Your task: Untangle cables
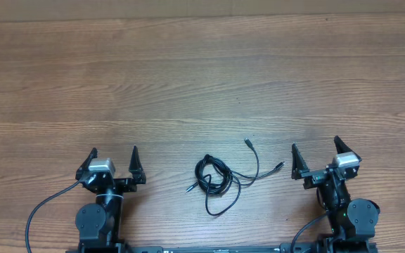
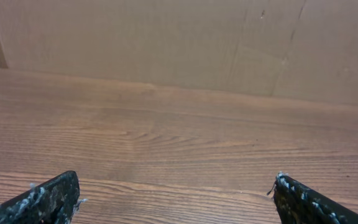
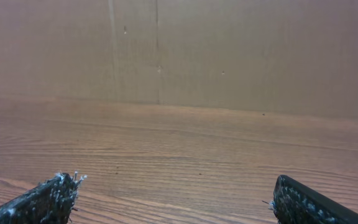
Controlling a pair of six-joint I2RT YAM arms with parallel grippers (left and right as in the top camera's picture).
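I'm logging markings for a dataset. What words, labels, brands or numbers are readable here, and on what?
None: no readable text shows on the cables, the left gripper, the right gripper or the wooden table.

Black cables on brown wood-grain table.
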